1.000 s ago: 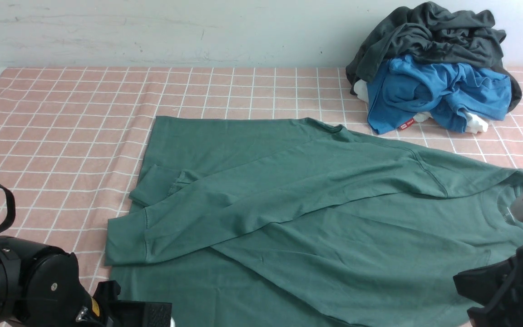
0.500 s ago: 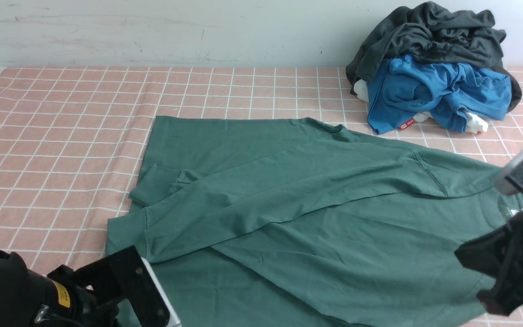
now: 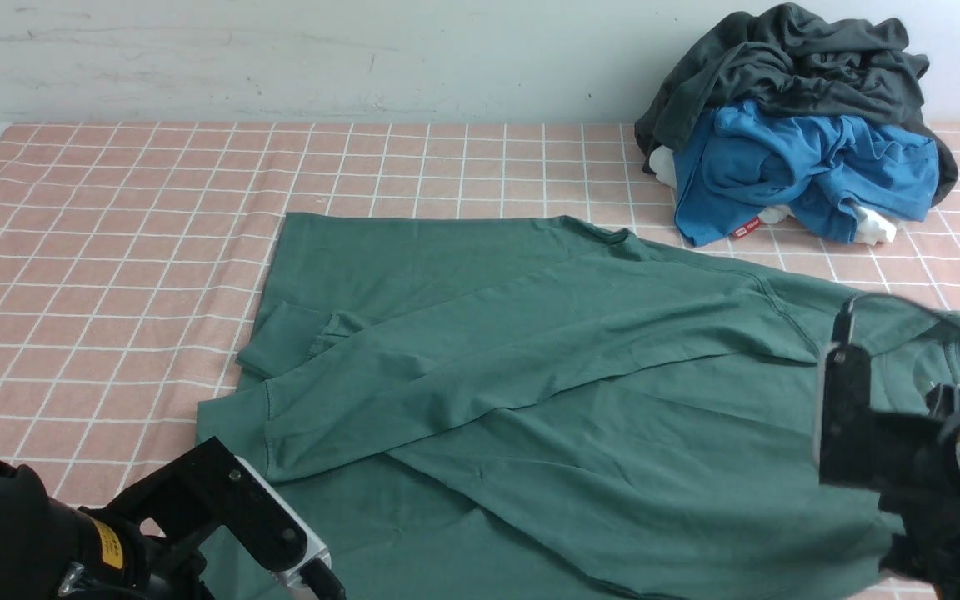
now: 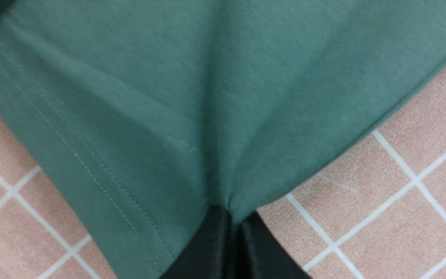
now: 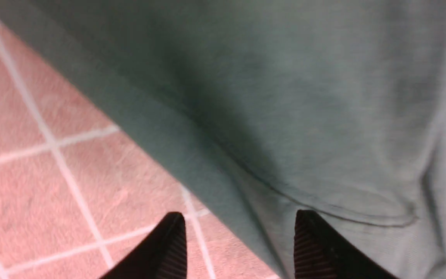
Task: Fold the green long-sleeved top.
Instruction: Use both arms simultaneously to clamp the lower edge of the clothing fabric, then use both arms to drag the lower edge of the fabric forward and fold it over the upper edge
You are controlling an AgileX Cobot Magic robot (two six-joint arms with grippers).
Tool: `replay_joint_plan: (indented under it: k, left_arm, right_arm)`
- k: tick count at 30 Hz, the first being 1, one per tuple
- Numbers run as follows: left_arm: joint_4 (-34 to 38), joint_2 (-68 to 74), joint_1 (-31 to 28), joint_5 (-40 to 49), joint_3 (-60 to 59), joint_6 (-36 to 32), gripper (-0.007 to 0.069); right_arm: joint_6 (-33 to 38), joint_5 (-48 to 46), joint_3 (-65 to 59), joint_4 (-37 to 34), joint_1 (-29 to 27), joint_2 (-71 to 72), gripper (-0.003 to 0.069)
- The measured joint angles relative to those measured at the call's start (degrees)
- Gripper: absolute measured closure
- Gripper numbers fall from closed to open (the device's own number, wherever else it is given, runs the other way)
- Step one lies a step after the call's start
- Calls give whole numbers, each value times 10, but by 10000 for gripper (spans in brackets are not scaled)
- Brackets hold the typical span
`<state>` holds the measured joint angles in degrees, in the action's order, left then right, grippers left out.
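Green long-sleeved top [image 3: 530, 400] lay spread flat on the pink checked cloth [image 3: 113, 208] covering the tabletop, turned sideways: collar [image 3: 951, 367] at the robot's right end, hem at the left end. Both sleeves were folded across the body of the top, and their ribbed cuffs [image 3: 230, 442] ended at its hem side, one cuff nearer the robot than the other. Fabric was mostly smooth, with a few long creases along the sleeves.

Left end effector [image 4: 234, 217] was at the top's near hem corner. Its jaws were pressed together with a pinch of the green fabric caught between them. Cloth puckered up into the tips, and the hem's double stitch line ran right beside them.

Right end effector [image 5: 238, 217] was at the top's near edge on the collar end. Its jaws stood wide apart, one ribbed pad [image 5: 174, 240] over bare checked cloth and the other over green fabric, so the top's edge ran between them. Nothing was gripped. The right wrist view was blurry, so I couldn't tell whether the pads touched the fabric.

Beyond the top's collar end, against the wall, sat a heap of clothes. A charcoal-grey garment [image 3: 788, 58] lay on a bright blue garment [image 3: 797, 167], with a bit of white fabric [image 3: 872, 225] poking out below. The heap was apart from the top.
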<state>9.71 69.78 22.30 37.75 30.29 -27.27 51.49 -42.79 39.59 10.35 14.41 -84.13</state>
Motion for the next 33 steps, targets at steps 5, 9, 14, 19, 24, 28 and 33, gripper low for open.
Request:
replay_joint_plan:
  k: [5, 9, 14, 19, 24, 28, 33]
  left_arm:
    - [14, 0, 0, 0, 0, 1, 625]
    - [16, 0, 0, 0, 1, 1, 625]
    - [17, 0, 0, 0, 1, 2, 625]
    - [19, 0, 0, 2, 1, 2, 625]
    - [19, -2, 0, 42, 25, 36, 625]
    - [2, -10, 0, 113, 82, 104, 625]
    - [-59, -8, 0, 119, 168, 183, 625]
  right_arm:
    - [29, 35, -23, 55, 0, -47, 314]
    - [19, 63, -26, 74, 0, -55, 365]
    - [-4, 80, -27, 82, 0, -56, 480]
    - [-33, 92, -31, 83, 0, -50, 613]
    - [-78, 96, -32, 83, 0, -16, 660]
    - [-134, 65, -32, 83, 0, 58, 662]
    - [-211, 37, 1, 95, 0, 126, 662]
